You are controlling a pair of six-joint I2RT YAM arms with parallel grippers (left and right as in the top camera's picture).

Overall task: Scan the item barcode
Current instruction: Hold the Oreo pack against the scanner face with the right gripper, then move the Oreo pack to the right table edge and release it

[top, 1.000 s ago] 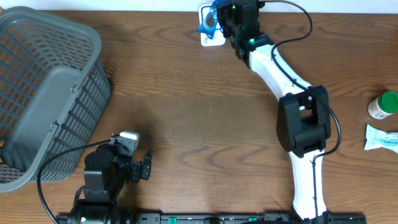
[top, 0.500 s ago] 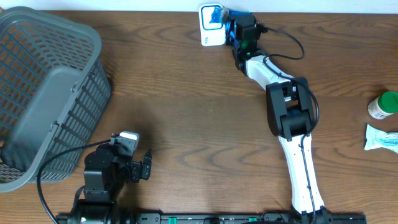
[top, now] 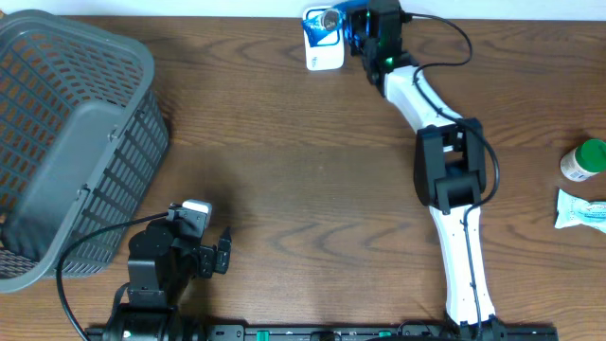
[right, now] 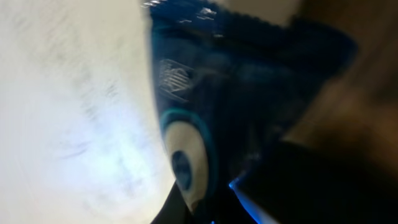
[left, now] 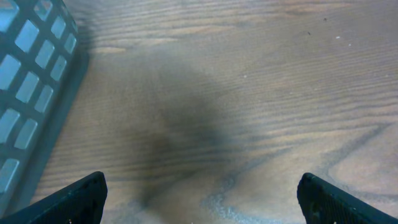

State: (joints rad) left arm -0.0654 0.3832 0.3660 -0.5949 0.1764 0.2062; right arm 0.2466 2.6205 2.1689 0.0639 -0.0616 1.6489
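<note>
Holding the blue packet [top: 328, 19] clamped in the right gripper [top: 352, 23] just over the white scanner [top: 325, 57] at the table's far edge, presumably to face its barcode at the reader, left gripper [left: 200, 202] parked jaws-apart beside the basket [top: 142, 161].

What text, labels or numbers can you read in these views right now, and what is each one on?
No text can be read in any view.
On the blue packet: a pale square emblem and a white oval mark, too blurred in the right wrist view and too small overhead.
On the green-capped bottle: label too small to read.
On the white and blue pack: print too small to read.
On the white scanner: nothing legible.
</note>
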